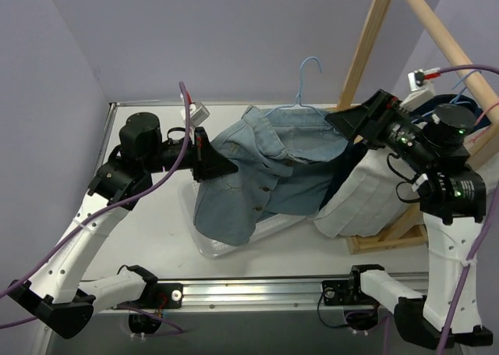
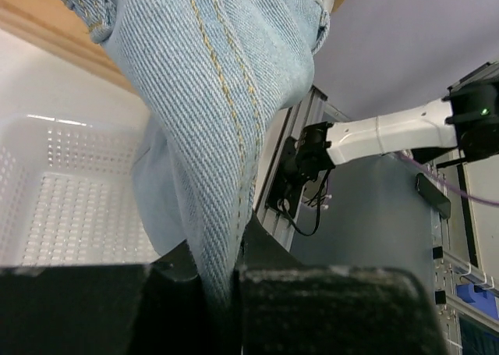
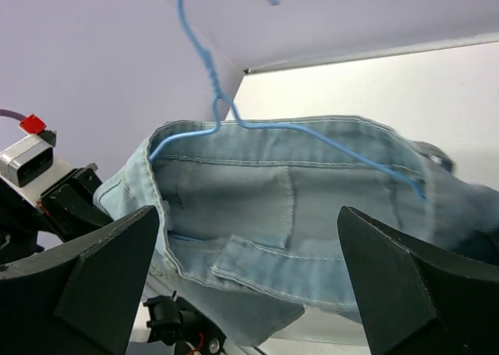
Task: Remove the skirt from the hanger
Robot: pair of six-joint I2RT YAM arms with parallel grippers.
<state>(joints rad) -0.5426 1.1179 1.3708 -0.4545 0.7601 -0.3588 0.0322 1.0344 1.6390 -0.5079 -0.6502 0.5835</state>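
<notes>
The denim skirt (image 1: 257, 175) is on the blue wire hanger (image 1: 308, 80), draped over a white basket (image 1: 209, 248) on the tabletop (image 1: 148, 238); the left end effector (image 2: 226, 292) is clamped on its left edge (a seamed fold); the right end effector (image 3: 248, 214) faces the waistband, fingers wide apart, holding nothing.
</notes>
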